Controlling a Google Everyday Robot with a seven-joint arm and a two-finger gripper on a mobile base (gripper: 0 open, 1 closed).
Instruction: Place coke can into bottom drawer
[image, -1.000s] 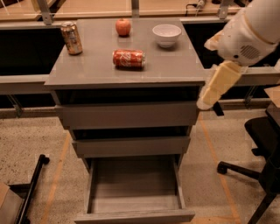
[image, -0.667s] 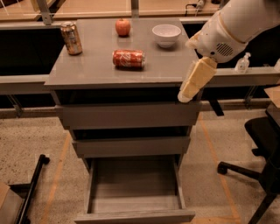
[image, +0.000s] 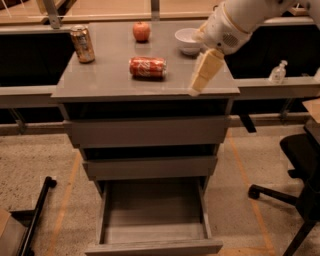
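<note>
The red coke can (image: 147, 67) lies on its side near the middle of the grey cabinet top (image: 110, 80). The bottom drawer (image: 154, 216) is pulled open below the two shallower drawers, and its inside shows nothing in it. My gripper (image: 196, 90) hangs from the white arm over the right front part of the cabinet top, to the right of the coke can and apart from it. Its cream fingers (image: 205, 72) point down and to the left.
A brownish-gold can (image: 82, 44) stands at the back left of the top. A red apple (image: 141, 31) and a white bowl (image: 187, 40) sit at the back. An office chair (image: 300, 165) stands at the right. A black bar (image: 37, 215) lies on the floor at the left.
The arm has moved left, from beside the cabinet's right edge to over the right part of the top, closer to the coke can. The can and drawers have not moved.
</note>
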